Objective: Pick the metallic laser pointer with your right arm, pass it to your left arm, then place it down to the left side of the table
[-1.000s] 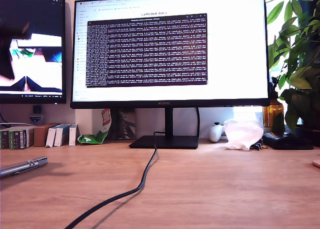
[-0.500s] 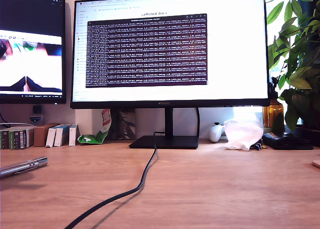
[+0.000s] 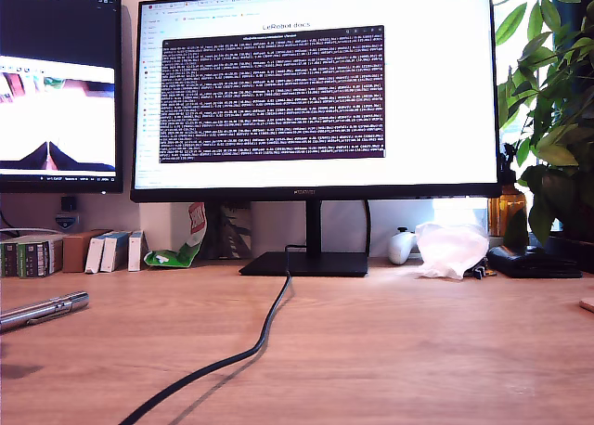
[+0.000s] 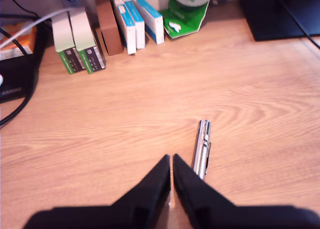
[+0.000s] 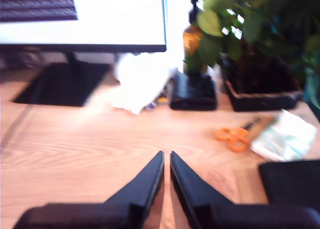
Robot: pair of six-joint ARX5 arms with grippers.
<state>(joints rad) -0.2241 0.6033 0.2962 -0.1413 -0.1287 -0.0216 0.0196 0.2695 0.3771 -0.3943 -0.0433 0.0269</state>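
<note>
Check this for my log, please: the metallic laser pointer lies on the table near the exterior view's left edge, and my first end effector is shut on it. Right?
Not quite. The metallic laser pointer does lie on the table near the exterior view's left edge, but my first end effector is not shut on it. The first wrist view shows the fingers closed on nothing, with the pointer lying free beside them.

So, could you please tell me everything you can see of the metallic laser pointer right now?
The metallic laser pointer is a slim, shiny silver cylinder with a pocket clip along its side and a ringed tip. It lies flat on the wooden table near the exterior view's left edge, which crops its far end. Nothing grips it: my first gripper, jaws together, sits just beside it with no visible contact. The black cable lies well apart.
</note>
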